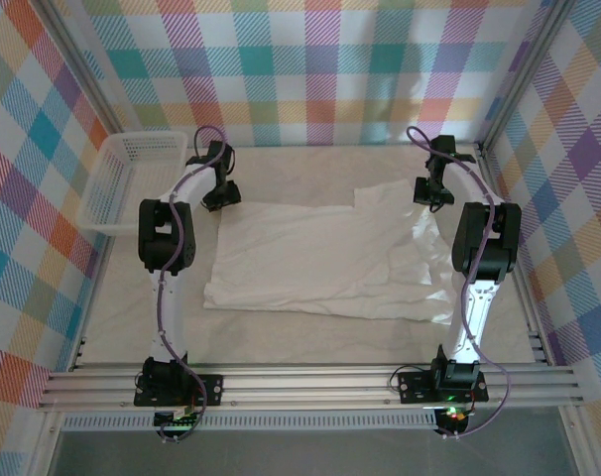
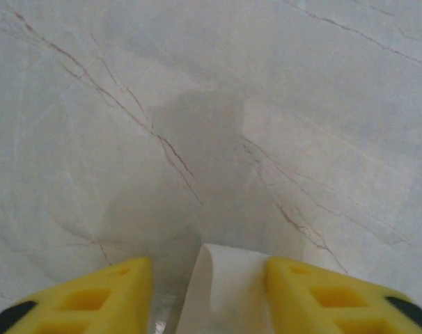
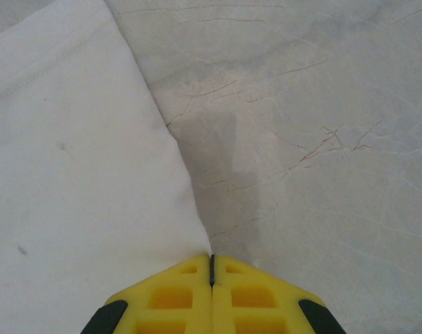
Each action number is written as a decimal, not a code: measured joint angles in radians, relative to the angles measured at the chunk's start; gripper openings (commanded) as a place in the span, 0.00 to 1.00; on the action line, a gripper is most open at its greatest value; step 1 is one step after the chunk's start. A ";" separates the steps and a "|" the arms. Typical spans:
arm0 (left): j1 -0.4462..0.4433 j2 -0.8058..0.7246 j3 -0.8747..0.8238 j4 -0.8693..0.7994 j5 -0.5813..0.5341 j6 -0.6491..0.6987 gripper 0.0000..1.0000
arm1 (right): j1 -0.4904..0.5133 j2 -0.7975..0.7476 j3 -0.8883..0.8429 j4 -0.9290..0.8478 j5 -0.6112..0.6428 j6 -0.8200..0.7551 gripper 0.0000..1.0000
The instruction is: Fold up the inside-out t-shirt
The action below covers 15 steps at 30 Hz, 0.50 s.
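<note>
Left gripper (image 2: 209,266): the yellow fingers (image 2: 106,292) stand partly apart. A rolled white edge of the inside-out t-shirt (image 1: 320,253) lies between them, against the finger on the right of the wrist view, with a gap at the other finger. Not clamped.

Right gripper (image 3: 211,259): the fingertips are pressed together with no gap. The shirt's edge runs straight up to the seam between them. Cannot tell whether cloth is pinched there.

Outward, top view: the shirt lies spread flat in the middle of the table (image 1: 310,337), between the two arms. The left gripper is at its far left corner and the right gripper at its far right part, where the cloth wrinkles. A white mesh basket (image 1: 132,183) sits at the table's far left, just beside the left arm, apart from the shirt.
</note>
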 measured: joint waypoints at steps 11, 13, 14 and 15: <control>0.015 -0.003 0.027 -0.023 0.065 -0.025 0.00 | -0.005 0.000 0.020 -0.013 -0.029 0.026 0.00; 0.025 -0.018 0.004 -0.021 0.076 -0.030 0.00 | -0.016 0.000 0.019 -0.011 -0.056 0.041 0.00; 0.032 -0.031 -0.014 -0.019 0.084 -0.031 0.00 | -0.024 0.000 0.018 -0.010 -0.071 0.048 0.00; 0.040 -0.048 -0.034 -0.020 0.092 -0.034 0.00 | -0.034 0.000 0.018 -0.010 -0.089 0.053 0.00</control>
